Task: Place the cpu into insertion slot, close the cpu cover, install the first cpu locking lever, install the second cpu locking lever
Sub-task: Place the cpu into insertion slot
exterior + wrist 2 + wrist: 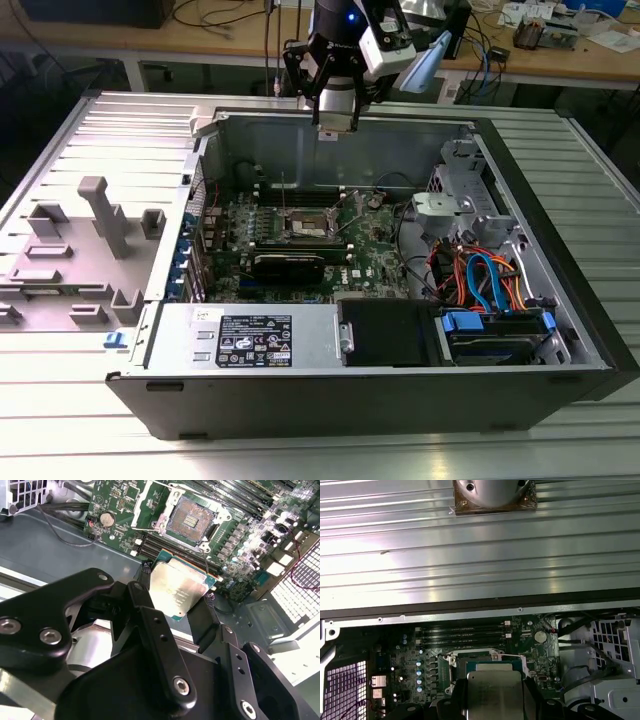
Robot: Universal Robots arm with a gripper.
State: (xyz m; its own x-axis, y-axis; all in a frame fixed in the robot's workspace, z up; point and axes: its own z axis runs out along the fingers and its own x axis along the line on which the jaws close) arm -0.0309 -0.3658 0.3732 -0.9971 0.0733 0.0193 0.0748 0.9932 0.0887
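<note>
Silver cpu (180, 587) is clamped in the gripper (176, 611), well clear of the insertion slot (192, 517); landing it tilted could mash pins.

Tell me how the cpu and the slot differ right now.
The cpu has a plain silver top; the slot has a dark centre inside a silver rim. The cpu is held in the gripper above the green motherboard; the slot sits fixed on it, empty. Both are square.
</note>
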